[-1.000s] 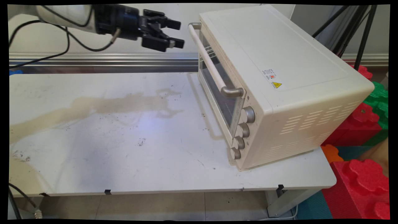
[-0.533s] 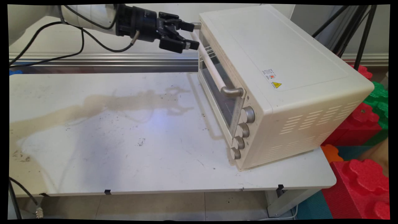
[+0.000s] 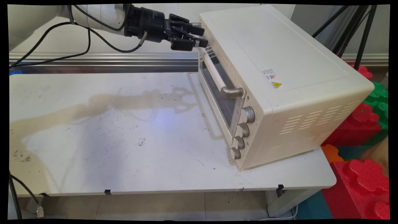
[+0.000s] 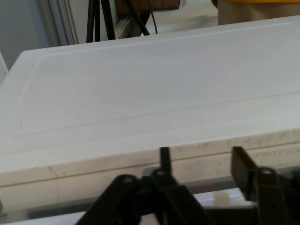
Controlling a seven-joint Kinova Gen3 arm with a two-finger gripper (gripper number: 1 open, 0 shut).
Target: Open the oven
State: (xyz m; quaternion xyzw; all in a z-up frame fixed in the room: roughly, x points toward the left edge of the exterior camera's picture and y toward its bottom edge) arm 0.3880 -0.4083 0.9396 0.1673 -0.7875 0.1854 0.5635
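while the black two-finger gripper (image 3: 201,36) is hovering at the top far corner of the cream-coloured boxy metal toaster oven (image 3: 279,77), its fingers (image 4: 165,159) are standing spread, one above and one below the far end of the long white door handle bar (image 3: 214,73), not pinching it as far as i can tell. the oven is sitting on the right side of the white worktop (image 3: 124,140), door facing left, four silver knobs (image 3: 241,137) down its near front edge. judging by looks, it's heavy and rigid, the glass door fragile; the stiff, smooth bar is the place to take hold, squarely, since it could be slippery.
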